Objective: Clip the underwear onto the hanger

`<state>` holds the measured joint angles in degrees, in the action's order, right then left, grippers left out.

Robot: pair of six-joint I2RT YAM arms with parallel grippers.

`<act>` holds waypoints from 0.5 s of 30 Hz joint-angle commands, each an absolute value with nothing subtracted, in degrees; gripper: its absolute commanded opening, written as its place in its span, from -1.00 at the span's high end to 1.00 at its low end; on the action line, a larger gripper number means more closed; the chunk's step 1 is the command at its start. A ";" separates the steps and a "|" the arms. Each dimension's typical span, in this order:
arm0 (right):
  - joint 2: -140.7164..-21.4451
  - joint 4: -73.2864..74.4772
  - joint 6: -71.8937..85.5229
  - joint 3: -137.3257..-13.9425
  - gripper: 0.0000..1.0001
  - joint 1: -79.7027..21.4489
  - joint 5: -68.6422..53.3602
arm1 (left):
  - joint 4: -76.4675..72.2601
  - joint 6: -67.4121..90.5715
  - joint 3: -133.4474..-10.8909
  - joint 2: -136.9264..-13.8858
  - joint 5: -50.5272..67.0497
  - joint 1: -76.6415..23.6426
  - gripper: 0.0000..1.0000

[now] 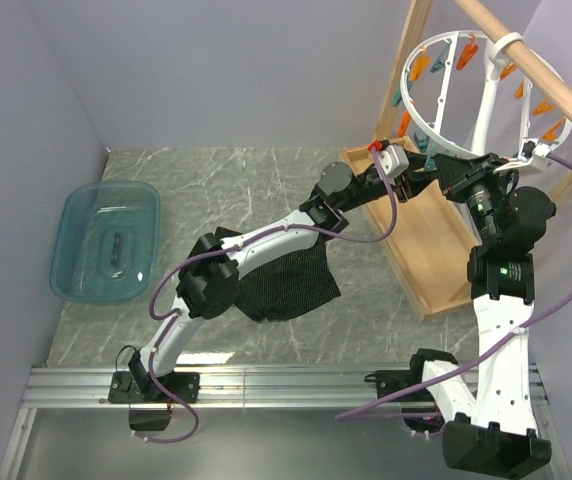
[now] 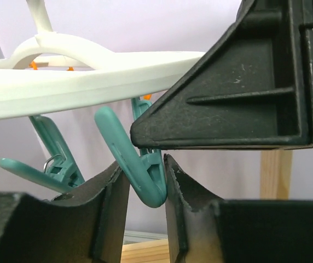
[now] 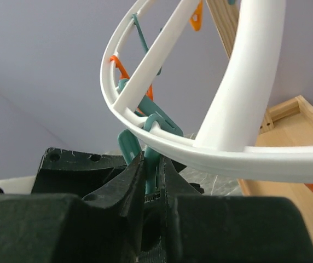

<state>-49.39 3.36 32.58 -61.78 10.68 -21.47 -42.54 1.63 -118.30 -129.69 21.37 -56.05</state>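
Observation:
The black underwear [image 1: 291, 282] lies on the table under my left arm, apart from both grippers. The white round hanger [image 1: 446, 95] hangs from the wooden rack, with orange and teal clothespins along its ring. My left gripper [image 1: 432, 166] is at the ring's lower edge. In the left wrist view the ring [image 2: 91, 82] runs above, and my left gripper [image 2: 144, 164] is closing on the handles of a teal clothespin [image 2: 145, 183]. My right gripper [image 1: 462, 180] meets it there. In the right wrist view my right gripper [image 3: 152, 160] is shut on a teal clothespin [image 3: 151, 167] under the ring [image 3: 244, 159].
The wooden rack [image 1: 556, 90] stands on a wooden base [image 1: 436, 250] at the back right. A blue plastic tub [image 1: 106, 240] sits at the left. A second teal clothespin [image 2: 52, 159] hangs left of my left gripper. Purple walls enclose the table.

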 commanded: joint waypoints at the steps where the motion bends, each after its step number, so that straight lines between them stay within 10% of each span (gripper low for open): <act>1: -48.95 1.41 29.10 -61.17 1.00 10.90 -24.87 | -44.56 6.42 -122.69 -128.67 25.58 -56.60 0.32; 7: -49.48 1.66 29.53 -61.17 0.80 10.99 -26.55 | -42.89 6.42 -124.80 -130.08 26.28 -56.60 0.95; 10: -49.66 4.21 30.49 -63.01 0.27 10.99 -24.62 | -42.02 3.96 -124.37 -129.99 23.40 -57.04 0.99; 15: -47.73 5.89 28.66 -63.11 0.03 10.99 -24.79 | -42.98 -2.00 -121.99 -129.55 19.70 -57.57 0.99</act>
